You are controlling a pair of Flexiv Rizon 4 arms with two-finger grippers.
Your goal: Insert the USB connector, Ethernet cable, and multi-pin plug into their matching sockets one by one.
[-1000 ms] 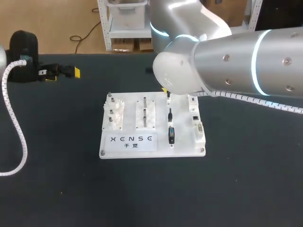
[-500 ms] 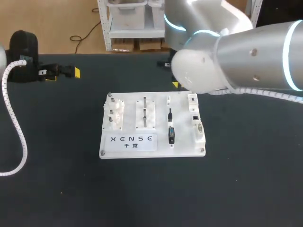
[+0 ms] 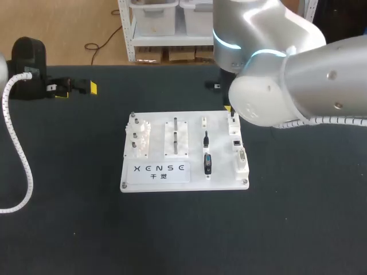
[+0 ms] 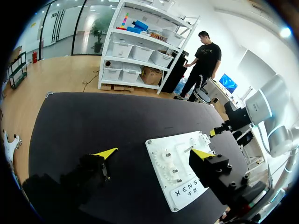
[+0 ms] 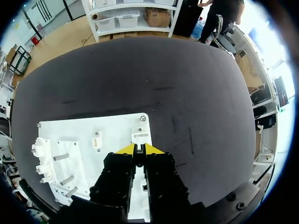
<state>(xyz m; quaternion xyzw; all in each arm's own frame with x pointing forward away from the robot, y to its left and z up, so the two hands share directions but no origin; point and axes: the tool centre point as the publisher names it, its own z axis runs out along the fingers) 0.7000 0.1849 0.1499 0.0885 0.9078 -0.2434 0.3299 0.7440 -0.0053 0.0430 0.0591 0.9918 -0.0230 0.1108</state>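
- Right claw (image 5: pixel 139 150) is nearly closed, apparently pinching the small dark USB connector (image 5: pixel 139 161) above the white board's (image 3: pixel 156 179) far right corner.
- Left claw (image 4: pixel 155 152) is wide open, holding nothing, well left of the board.

A white board (image 3: pixel 183 152) lies flat in the middle of the desk (image 3: pixel 69 217). Toward its right side, 2 dark plugs sit in holders: a slim one (image 3: pixel 205 137) and, nearer, a bulkier black plug (image 3: pixel 207 163). A column of sockets (image 3: pixel 239 154) runs beside them. A small dark connector (image 5: pixel 139 154) seems pinched between the right fingers (image 5: pixel 125 149), over the far socket.
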